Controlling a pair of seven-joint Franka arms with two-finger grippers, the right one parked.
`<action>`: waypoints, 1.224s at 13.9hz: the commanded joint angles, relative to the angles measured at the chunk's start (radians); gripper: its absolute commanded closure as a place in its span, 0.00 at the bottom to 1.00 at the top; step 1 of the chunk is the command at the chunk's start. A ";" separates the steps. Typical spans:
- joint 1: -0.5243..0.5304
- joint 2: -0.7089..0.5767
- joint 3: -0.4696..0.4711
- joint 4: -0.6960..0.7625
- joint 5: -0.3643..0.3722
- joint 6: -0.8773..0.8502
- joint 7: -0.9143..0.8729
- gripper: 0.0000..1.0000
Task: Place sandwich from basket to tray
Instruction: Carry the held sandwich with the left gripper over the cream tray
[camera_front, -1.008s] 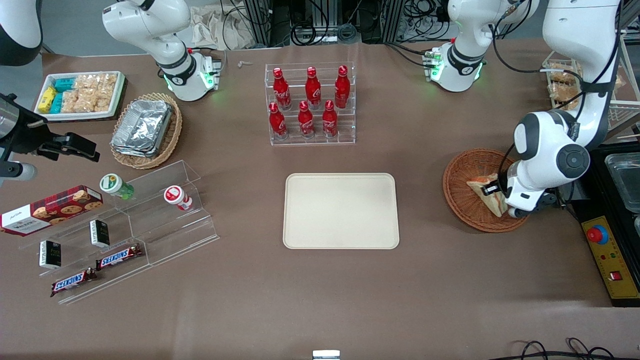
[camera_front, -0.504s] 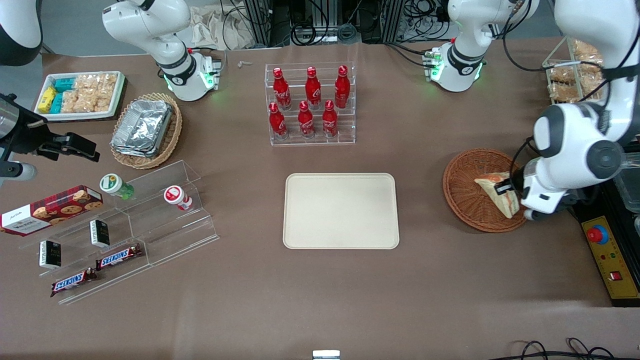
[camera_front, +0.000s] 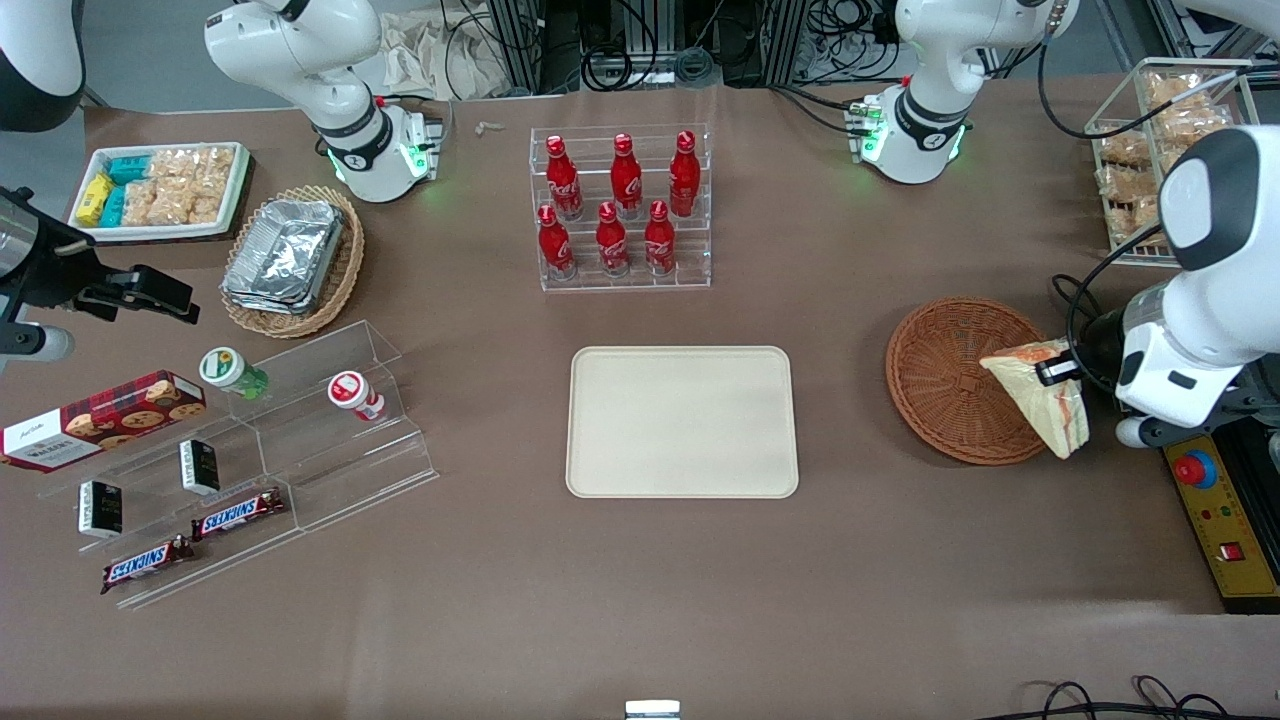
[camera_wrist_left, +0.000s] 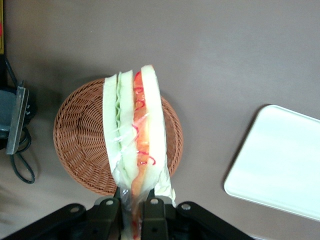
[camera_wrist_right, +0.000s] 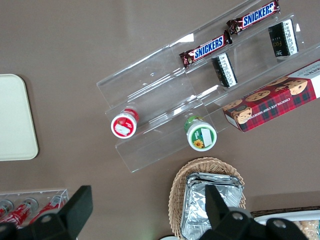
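Note:
My left gripper (camera_front: 1062, 372) is shut on the clear-wrapped sandwich (camera_front: 1043, 395), a pale bread wedge with orange-red and green filling, and holds it in the air above the edge of the reddish-brown wicker basket (camera_front: 945, 380) toward the working arm's end. In the left wrist view the sandwich (camera_wrist_left: 134, 135) hangs from the gripper (camera_wrist_left: 134, 212) over the empty basket (camera_wrist_left: 82, 145). The cream-beige tray (camera_front: 683, 421) lies flat at the table's middle, bare; two corners of the tray (camera_wrist_left: 280, 165) show in the left wrist view.
A clear rack of red bottles (camera_front: 620, 208) stands farther from the camera than the tray. A control box with a red button (camera_front: 1212, 500) and a wire rack of snacks (camera_front: 1150, 150) lie at the working arm's end. Acrylic shelves of snacks (camera_front: 250, 440) lie toward the parked arm's end.
My left gripper has risen and moved toward the working arm's end with the sandwich, lifting it out of the basket's middle to above its edge.

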 joint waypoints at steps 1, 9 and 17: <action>-0.012 0.100 -0.041 0.189 -0.006 -0.104 0.013 1.00; -0.096 0.210 -0.239 0.192 0.061 -0.070 0.009 1.00; -0.234 0.425 -0.239 0.183 0.021 0.109 -0.066 1.00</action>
